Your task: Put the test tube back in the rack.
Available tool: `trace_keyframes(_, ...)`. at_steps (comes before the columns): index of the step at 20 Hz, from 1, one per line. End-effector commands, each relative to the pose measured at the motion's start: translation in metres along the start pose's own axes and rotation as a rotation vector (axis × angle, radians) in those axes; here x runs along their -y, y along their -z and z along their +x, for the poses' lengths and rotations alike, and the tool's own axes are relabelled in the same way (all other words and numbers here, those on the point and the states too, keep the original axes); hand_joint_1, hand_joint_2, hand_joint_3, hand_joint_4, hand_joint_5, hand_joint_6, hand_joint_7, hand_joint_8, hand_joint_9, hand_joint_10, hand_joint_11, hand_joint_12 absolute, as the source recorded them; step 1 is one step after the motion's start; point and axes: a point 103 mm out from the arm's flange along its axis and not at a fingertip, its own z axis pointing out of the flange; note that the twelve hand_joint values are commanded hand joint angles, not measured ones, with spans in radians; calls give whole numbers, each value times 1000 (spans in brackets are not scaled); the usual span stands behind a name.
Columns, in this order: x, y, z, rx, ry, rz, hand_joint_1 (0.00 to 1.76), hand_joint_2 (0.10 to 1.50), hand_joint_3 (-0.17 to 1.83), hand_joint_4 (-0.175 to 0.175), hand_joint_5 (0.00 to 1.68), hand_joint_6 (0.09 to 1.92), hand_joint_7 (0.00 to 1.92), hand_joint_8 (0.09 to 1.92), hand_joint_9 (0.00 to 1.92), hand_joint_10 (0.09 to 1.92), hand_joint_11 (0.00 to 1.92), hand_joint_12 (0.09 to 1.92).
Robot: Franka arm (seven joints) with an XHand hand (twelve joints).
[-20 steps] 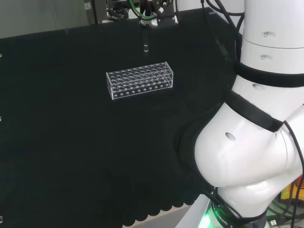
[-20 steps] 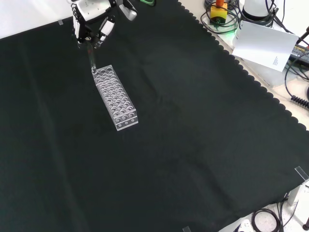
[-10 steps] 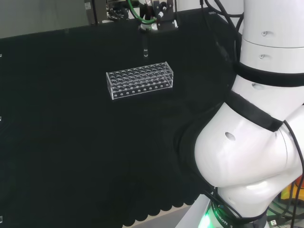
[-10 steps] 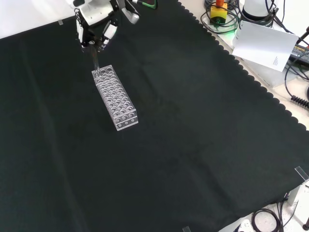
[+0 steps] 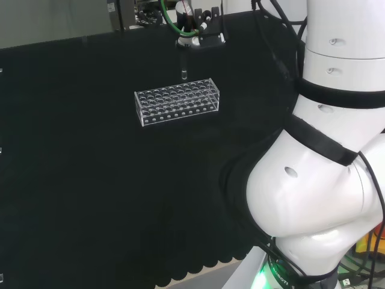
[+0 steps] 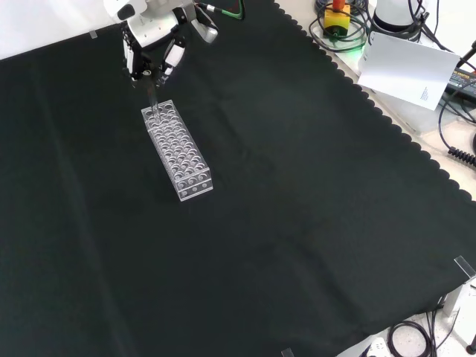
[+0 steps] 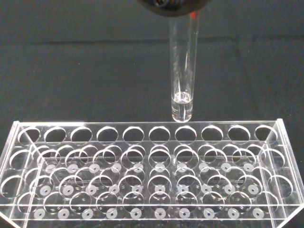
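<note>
A clear plastic rack (image 5: 177, 101) (image 6: 177, 150) (image 7: 147, 175) with many round holes stands on the black cloth. The hand (image 5: 198, 36) (image 6: 152, 44) hangs just beyond the rack's far edge in the head view, over its upper end in the front view. Its fingers are curled on a clear glass test tube (image 5: 183, 66) (image 6: 152, 97) (image 7: 183, 66) that hangs upright below it. In the wrist view the tube's rounded bottom hovers just above the rack's outer row of holes, not inside any hole.
The arm's large white links (image 5: 325, 150) stand at the right of the head view. Beyond the cloth's scalloped edge in the front view lie cables, a yellow device (image 6: 336, 16) and a white sheet (image 6: 405, 67).
The hand has carried the tube closer to the rack: in the head view it came nearer and lower, in the front view it moved slightly right and down, over the rack's upper end.
</note>
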Motion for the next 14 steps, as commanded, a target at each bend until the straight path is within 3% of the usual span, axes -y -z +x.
trace_keyframes(1,-2,-7,0,2,0,12,1406,1039,0,-175,1142,385,1151,1085,1093,825,1144,983)
trace_keyframes(14,-5,-24,-1,-8,0,42,1406,1039,0,-175,1142,385,1151,1085,1094,825,1145,983)
